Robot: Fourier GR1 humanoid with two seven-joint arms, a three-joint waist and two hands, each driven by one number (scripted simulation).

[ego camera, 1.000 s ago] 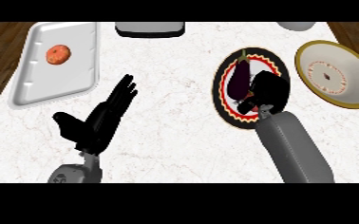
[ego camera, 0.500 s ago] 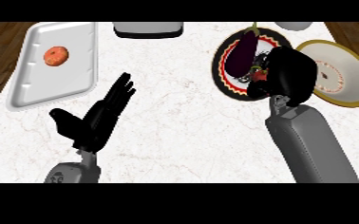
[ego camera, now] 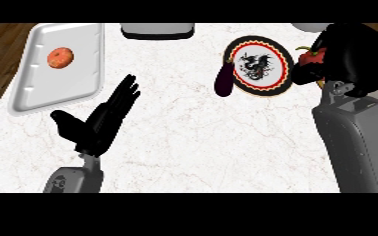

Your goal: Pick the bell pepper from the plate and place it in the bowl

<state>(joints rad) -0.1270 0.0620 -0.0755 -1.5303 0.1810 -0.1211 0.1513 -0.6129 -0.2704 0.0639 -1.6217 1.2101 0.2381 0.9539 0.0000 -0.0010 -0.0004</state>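
The red bell pepper (ego camera: pixel 310 59) with its green stem is off the plate, and my right hand (ego camera: pixel 348 55) is shut on it at the far right. The black-rimmed plate (ego camera: pixel 256 66) with a dark dragon design lies just left of the pepper. A dark purple eggplant (ego camera: pixel 223 80) leans against the plate's left edge, mostly on the counter. My right hand and forearm hide nearly all of the tan bowl; only a sliver shows under the hand. My left hand (ego camera: pixel 100 122) rests open at the lower left, fingers pointing up and to the right.
A white tray (ego camera: pixel 44 87) lies at the far left with a round orange item (ego camera: pixel 60 58) on it. A grey container (ego camera: pixel 157 30) stands at the back centre. Another grey object (ego camera: pixel 306 26) peeks in at the back right. Wooden floor shows beyond the counter's left edge.
My right hand has lifted the pepper off the plate and carried it right, to where the bowl was showing. The eggplant has slid to the plate's left edge. The left hand stayed put.
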